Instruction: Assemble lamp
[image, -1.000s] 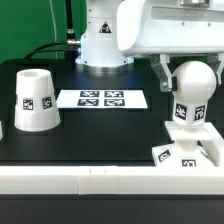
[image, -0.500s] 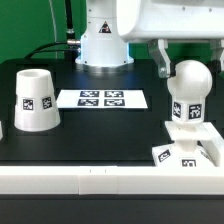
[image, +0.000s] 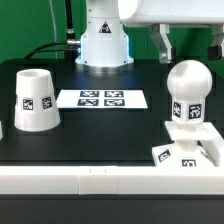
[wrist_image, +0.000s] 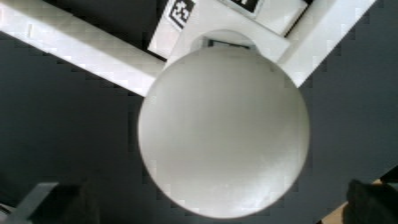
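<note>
The bulb (image: 190, 88) stands upright with its round head on top, its foot in the flat square base (image: 186, 156) at the front of the exterior view's right. My gripper (image: 192, 45) is open and empty above the bulb head, one finger to each side, touching nothing. In the wrist view the bulb head (wrist_image: 222, 130) fills the middle, with my gripper (wrist_image: 206, 205) open around it and the dark fingertips (wrist_image: 39, 200) at the corners. The tapered shade (image: 35, 99) stands alone at the exterior view's left.
The marker board (image: 102, 99) lies flat between shade and bulb. The arm's white pedestal (image: 103, 42) stands at the back. A white rail (image: 90, 182) runs along the table's front edge and shows beside the base in the wrist view (wrist_image: 89, 55).
My gripper has risen from around the bulb head to above it, fingers apart. The bulb stays upright on the base. Shade and marker board have not moved.
</note>
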